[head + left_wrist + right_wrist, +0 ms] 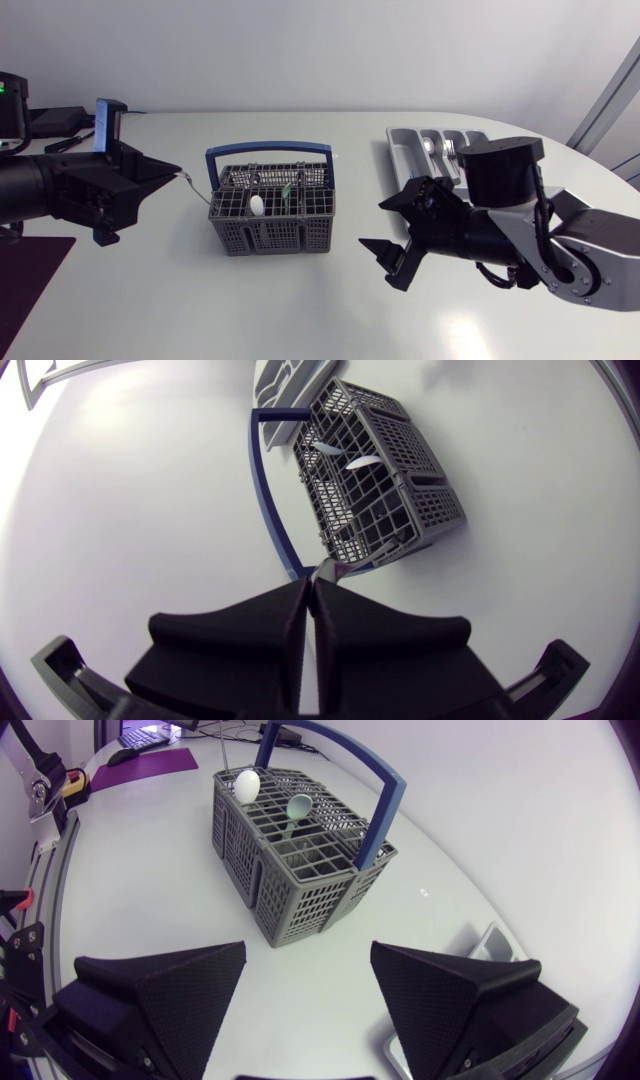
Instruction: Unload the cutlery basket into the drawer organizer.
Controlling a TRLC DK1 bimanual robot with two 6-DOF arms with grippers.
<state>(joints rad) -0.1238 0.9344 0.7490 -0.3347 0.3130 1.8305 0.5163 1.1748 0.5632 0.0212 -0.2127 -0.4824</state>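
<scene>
Head view shows the grey basket (pixel 270 215) with its blue handle (pixel 268 152) standing upright mid-tabletop (pixel 300 310), between the two arms. The left tool (pixel 172 170) sits just beside the basket's left end. Its fingers are pressed close together on a thin silver utensil (pixel 186 178), whose tip pokes out toward the basket. The pictures do not show what kind of utensil it is.

In the left wrist view the pinch is plain. The left tool (pixel 312 588) has only a sliver of gap, and the utensil (pixel 327 570) juts from it, near the foot of the handle (pixel 272 500). Whether the two touch cannot be told.

A white spoon (pixel 257 205) and a green spoon (pixel 287 190) stand in the basket, bowls up.

The right tool (pixel 375 225) hangs near the basket's right side, spread wide and holding nothing. In its own wrist view the right tool (pixel 308 960) faces the basket (pixel 300 870), which lies ahead of the fingers and apart from them.

The grey organizer (pixel 400 150) lies behind the right arm at the tabletop's far right, with some silver cutlery (pixel 432 148) in its compartments. A corner of it (pixel 497 942) shows beside one right finger.
</scene>
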